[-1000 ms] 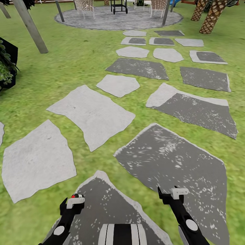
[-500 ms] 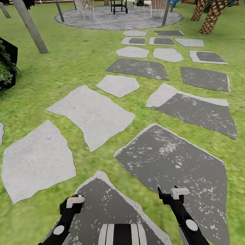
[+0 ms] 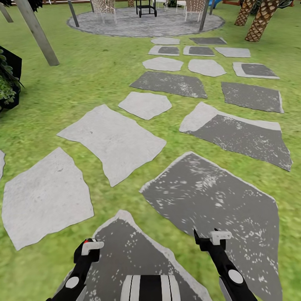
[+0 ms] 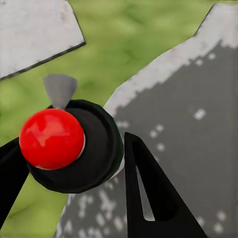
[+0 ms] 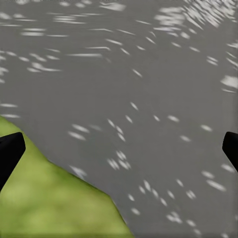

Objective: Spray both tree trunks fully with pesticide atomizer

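I have the robot standing on a stepping-stone path in the garden, with the lawn [image 3: 88,79] spreading out on both sides. From the head camera my left hand [image 3: 90,246] sits low at the near left, over the edge of a dark grey stone [image 3: 133,251]. A small red spot shows at its tip there. In the left wrist camera that hand [image 4: 74,158] is closed on the pesticide atomizer [image 4: 69,146], which I see end-on: a black rounded body with a glossy red ball [image 4: 51,139] on it and a small grey cone-shaped nozzle [image 4: 59,89] sticking out past it. One black finger [image 4: 148,193] runs beside the body, touching it. Below it lie grass and the pale rim of the dark stone.

My right hand [image 3: 213,239] is at the near right, above the big dark speckled stone [image 3: 213,196]. In the right wrist camera its two black fingertips [image 5: 10,153] sit at the far edges of the frame, so it is spread wide with nothing between them, over grey speckled stone and a corner of grass.

Ahead, pale slabs [image 3: 115,142] and more dark ones lead away to a round grey paved patio [image 3: 146,23] at the far end, with chairs [image 3: 194,8] and a black frame [image 3: 146,6] on it. A smooth grey wooden post stands at the far left, well apart from both hands. Scaly palm trunks [image 3: 261,19] rise at the far right, and a dark planter [image 3: 8,79] with leaves sits at the left edge.
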